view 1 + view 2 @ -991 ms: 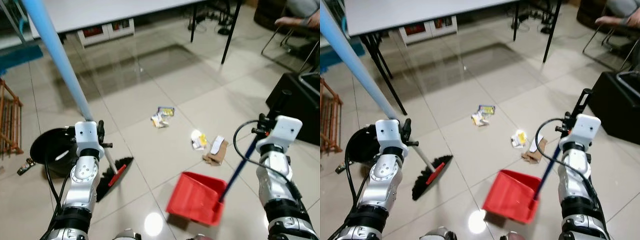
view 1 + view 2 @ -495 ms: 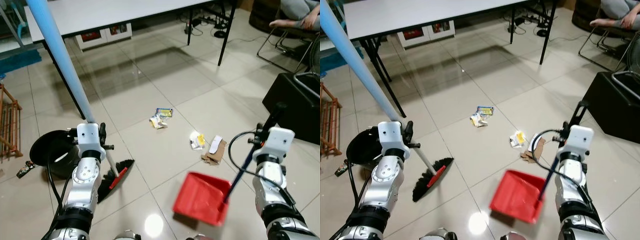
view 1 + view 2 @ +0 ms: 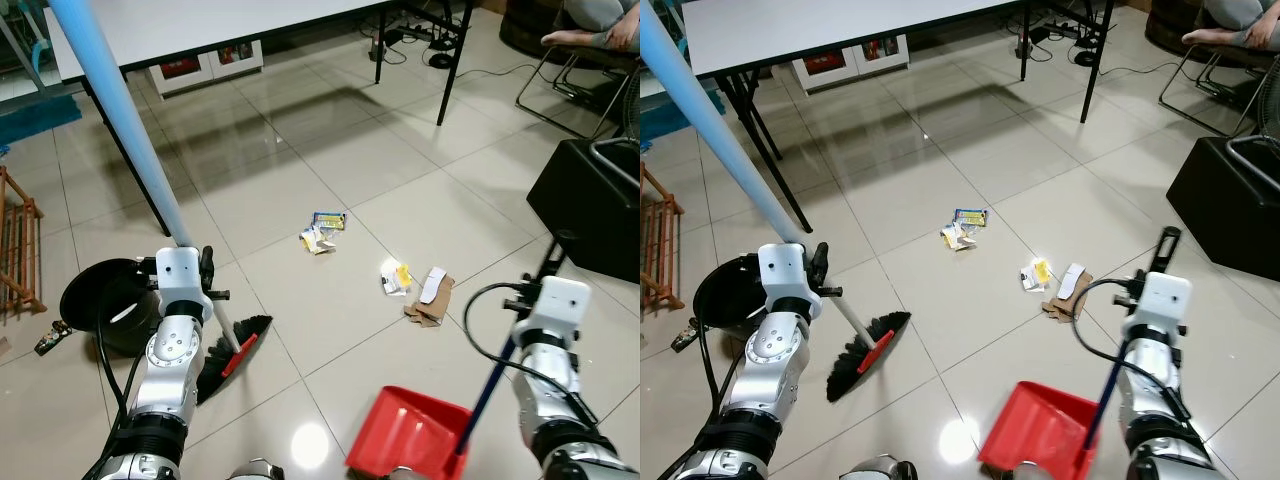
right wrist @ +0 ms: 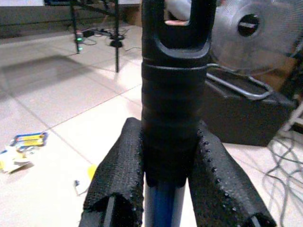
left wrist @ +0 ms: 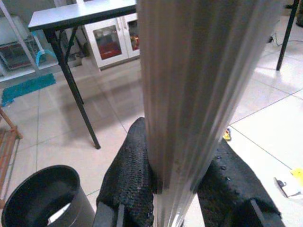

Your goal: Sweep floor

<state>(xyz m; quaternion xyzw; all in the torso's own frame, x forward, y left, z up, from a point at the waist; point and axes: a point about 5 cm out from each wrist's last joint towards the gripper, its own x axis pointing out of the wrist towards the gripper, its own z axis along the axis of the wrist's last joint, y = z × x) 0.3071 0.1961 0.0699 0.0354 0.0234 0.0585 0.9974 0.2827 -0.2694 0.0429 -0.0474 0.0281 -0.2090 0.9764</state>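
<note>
The left gripper [image 5: 173,189] is closed on the long light-blue broom handle [image 3: 110,105], its two black fingers [image 5: 130,175] pressing the pole from both sides; the handle leans up toward the robot's left, and below the gripper a thin metal part goes down to the black bristle broom head with a red clip [image 3: 232,355], which rests on the glossy beige tile floor [image 3: 330,180] just in front of the left arm; a round black bin [image 3: 100,300] stands close behind this arm; the right gripper [image 4: 173,177] is clamped on the black grip of the dark blue dustpan handle [image 3: 490,385], one textured finger on each side of it; the red plastic dustpan [image 3: 405,435] is held just above the floor low in front of the robot, near the right arm; the trash lies on the tiles ahead: a small pile of blue and yellow wrappers [image 3: 322,230] farther away, and nearer a white and yellow packet [image 3: 397,277] just beside a piece of brown cardboard with a white strip [image 3: 430,298]; both piles are well apart from the broom head and from the dustpan; a white-topped table with black legs [image 3: 230,25] stands behind, and a black box [image 3: 590,205] is at the robot's right
</note>
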